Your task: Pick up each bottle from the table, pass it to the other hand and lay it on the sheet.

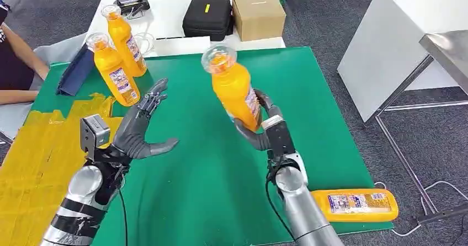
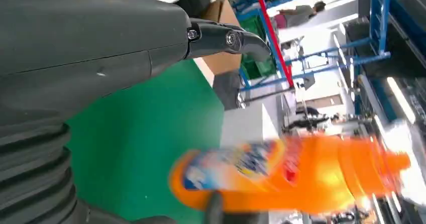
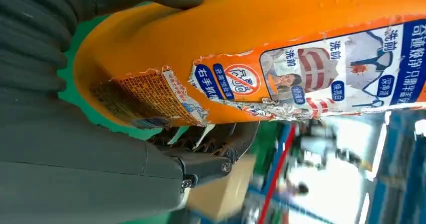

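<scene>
My right hand [image 1: 267, 129] grips an orange bottle [image 1: 234, 86] by its lower part and holds it raised over the green sheet [image 1: 209, 191], tilted slightly toward my left. The right wrist view has the same bottle [image 3: 261, 48] close up, fingers [image 3: 221, 143] wrapped round it. My left hand [image 1: 141, 130] hangs open to the left of the bottle, fingers spread, apart from it. The left wrist view faces the raised bottle [image 2: 296, 174] past the thumb [image 2: 226, 38]. Two more orange bottles [image 1: 113, 68] [image 1: 126, 39] stand at the sheet's far left. Another bottle [image 1: 356, 204] lies at the near right edge.
A yellow cloth [image 1: 33, 169] covers the near left. Behind the sheet, a white table [image 1: 165, 31] carries a black case [image 1: 208, 16] and a cardboard box [image 1: 258, 13]. A person's arm [image 1: 16, 64] is at the far left. A white cabinet [image 1: 397, 42] stands on the right.
</scene>
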Available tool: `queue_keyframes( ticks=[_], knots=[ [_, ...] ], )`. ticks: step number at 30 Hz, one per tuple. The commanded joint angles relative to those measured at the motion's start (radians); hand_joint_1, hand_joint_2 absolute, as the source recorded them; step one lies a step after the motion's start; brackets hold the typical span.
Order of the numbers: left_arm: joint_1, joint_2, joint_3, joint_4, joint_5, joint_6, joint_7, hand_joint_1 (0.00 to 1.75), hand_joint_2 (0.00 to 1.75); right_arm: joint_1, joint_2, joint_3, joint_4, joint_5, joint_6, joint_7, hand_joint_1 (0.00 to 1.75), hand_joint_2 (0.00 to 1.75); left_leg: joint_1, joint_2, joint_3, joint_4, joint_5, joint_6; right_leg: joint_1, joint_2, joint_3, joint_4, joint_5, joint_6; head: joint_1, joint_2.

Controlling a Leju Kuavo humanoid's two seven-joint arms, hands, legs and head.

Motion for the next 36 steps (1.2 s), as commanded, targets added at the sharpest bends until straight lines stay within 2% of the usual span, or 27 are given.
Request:
queue_keyframes(
  ticks=[1, 4, 13, 16, 22, 30, 31, 36],
  knots=[
    [-0.066, -0.005, -0.075, 0.085, 0.014, -0.007, -0.007, 0.0, 1.75, -0.125, 0.037, 0.141, 0.239, 0.024, 0.016, 0.013, 1.75, 1.75, 0.002, -0.001, 0.003, 0.001, -0.002, 0.0, 0.002, 0.001, 0.004, -0.001, -0.001, -0.002, 0.0, 0.0],
    [-0.07, -0.009, -0.08, 0.088, 0.014, -0.007, -0.007, 0.0, 1.75, -0.128, 0.047, 0.156, 0.25, 0.039, 0.007, 0.016, 1.75, 1.75, 0.001, 0.0, 0.001, 0.0, -0.001, 0.0, 0.0, 0.001, 0.002, 0.0, 0.0, -0.001, 0.0, 0.0],
    [-0.106, -0.022, -0.096, 0.138, 0.043, -0.017, -0.006, 0.0, 1.75, -0.148, 0.118, 0.321, 0.34, 0.168, -0.031, -0.005, 1.75, 1.75, 0.001, -0.001, 0.002, 0.001, -0.001, -0.001, 0.002, 0.001, 0.003, 0.0, -0.001, -0.002, 0.0, 0.0],
    [-0.106, -0.022, -0.096, 0.138, 0.043, -0.017, -0.006, 0.0, 1.75, -0.148, 0.118, 0.321, 0.34, 0.168, -0.031, -0.005, 1.75, 1.75, 0.001, -0.001, 0.001, 0.0, -0.001, -0.001, 0.002, 0.0, 0.002, 0.0, 0.0, -0.002, 0.0, 0.0],
    [-0.098, -0.024, -0.054, 0.175, 0.083, 0.0, -0.011, 0.0, 1.75, -0.109, 0.107, 0.435, 0.277, 0.22, -0.014, -0.015, 1.75, 1.75, 0.001, -0.001, 0.002, 0.0, -0.001, 0.0, 0.002, 0.0, 0.003, -0.001, 0.0, -0.001, 0.0, 0.0],
    [-0.082, -0.042, -0.027, 0.161, 0.105, 0.018, -0.021, 0.0, 1.75, -0.106, 0.096, 0.444, 0.264, 0.218, -0.015, -0.01, 1.75, 1.75, 0.001, -0.002, 0.001, 0.0, -0.001, -0.001, 0.002, -0.001, 0.003, -0.001, -0.001, -0.002, 0.0, 0.0],
    [-0.076, -0.043, -0.022, 0.151, 0.107, 0.021, -0.022, 1.75, 1.75, -0.102, 0.092, 0.442, 0.254, 0.209, -0.018, -0.006, 1.75, 1.75, 0.0, -0.001, 0.0, 0.0, 0.0, 0.0, 0.001, 0.0, 0.001, -0.001, 0.0, -0.001, 0.0, 0.0],
    [-0.07, -0.045, 0.001, 0.14, 0.118, 0.033, -0.027, 1.75, 1.75, -0.115, 0.059, 0.372, 0.208, 0.076, 0.051, -0.007, 1.75, 1.75, 0.001, -0.003, 0.001, 0.001, -0.001, -0.001, 0.002, -0.002, 0.002, 0.0, -0.001, -0.002, 0.0, 0.0]
  ],
)
